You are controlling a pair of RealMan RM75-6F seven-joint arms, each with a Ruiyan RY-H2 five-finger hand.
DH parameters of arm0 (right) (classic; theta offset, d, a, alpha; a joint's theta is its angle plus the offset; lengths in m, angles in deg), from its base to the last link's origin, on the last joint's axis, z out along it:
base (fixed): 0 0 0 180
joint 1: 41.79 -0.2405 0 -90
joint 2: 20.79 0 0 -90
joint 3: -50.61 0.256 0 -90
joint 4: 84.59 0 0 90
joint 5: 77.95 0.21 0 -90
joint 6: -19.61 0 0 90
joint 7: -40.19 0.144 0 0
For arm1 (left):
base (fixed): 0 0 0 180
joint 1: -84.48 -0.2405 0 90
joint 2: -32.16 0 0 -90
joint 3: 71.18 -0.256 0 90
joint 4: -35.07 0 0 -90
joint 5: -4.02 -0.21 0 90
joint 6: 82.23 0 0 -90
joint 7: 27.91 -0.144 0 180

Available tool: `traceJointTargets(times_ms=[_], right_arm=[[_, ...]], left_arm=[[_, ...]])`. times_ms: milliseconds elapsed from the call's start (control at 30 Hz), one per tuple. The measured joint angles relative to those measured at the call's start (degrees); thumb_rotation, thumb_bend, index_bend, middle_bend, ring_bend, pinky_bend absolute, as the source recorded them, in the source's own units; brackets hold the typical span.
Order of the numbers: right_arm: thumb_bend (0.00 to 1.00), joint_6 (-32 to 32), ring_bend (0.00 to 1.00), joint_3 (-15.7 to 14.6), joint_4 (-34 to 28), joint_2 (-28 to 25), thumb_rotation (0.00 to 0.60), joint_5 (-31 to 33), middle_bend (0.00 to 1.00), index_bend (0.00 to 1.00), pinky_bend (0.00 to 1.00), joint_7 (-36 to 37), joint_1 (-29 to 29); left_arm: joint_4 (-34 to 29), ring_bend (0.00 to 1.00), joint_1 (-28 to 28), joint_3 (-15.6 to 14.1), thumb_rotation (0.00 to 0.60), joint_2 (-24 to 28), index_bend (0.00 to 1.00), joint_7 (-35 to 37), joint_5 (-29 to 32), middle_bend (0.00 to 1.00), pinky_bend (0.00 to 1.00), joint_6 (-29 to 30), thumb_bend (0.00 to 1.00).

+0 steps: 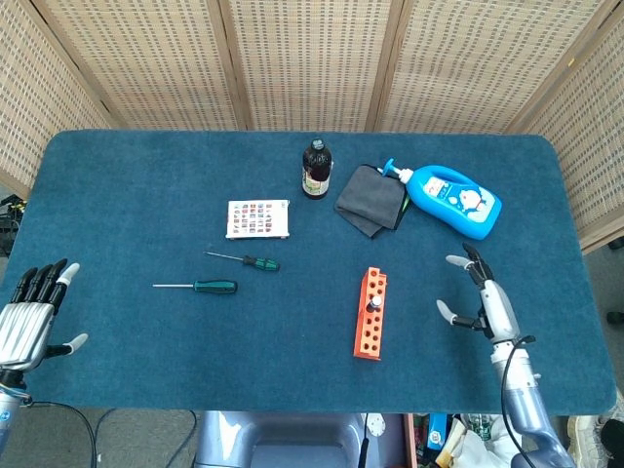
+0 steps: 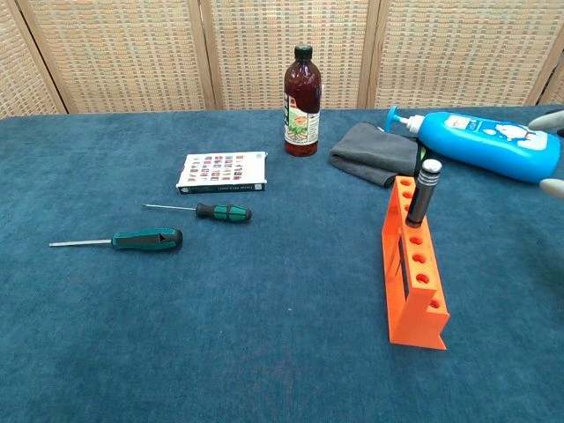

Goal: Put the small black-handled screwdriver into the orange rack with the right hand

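The small black-handled screwdriver [image 2: 424,192] is seen standing in the orange rack [image 2: 414,271], seated in one of the holes toward the rack's far end. Its long axis is close to vertical, with a slight lean, and the capped handle top is raised clear above the rack's upper face. In the head view only the handle top [image 1: 372,303] is made out, as a small pale dot on the rack [image 1: 369,315].

No hand is touching the tool. The right hand [image 1: 480,298] is held to the right of the rack and well apart from it, above the blue table [image 1: 127,205], with its fingers spread and nothing between them; it is empty and released. In the chest view only its fingertips [image 2: 552,186] are caught at the right edge. The screwdriver therefore lies to the left of this hand, and this hand is by far the nearer of the two.

The left hand [image 1: 31,319] is held at the table's near left corner, fingers extended and apart, holding nothing.

The placement is judged complete, so no further reach toward the rack appears to be required.
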Motion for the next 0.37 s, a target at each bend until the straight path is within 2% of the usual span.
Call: traceJointTargets(times_ms=[367], right_arm=[[0.28,14.2,0.0,-3.5,4.9,-2.9,0.6,-6.1,0.0,0.14,0.0,-23.8,5.9]], left_arm=[[2.5,0.0,-0.3,-0.1,0.6,-1.3,0.0,-0.4,2.0,0.0,0.0,-1.1,0.0]])
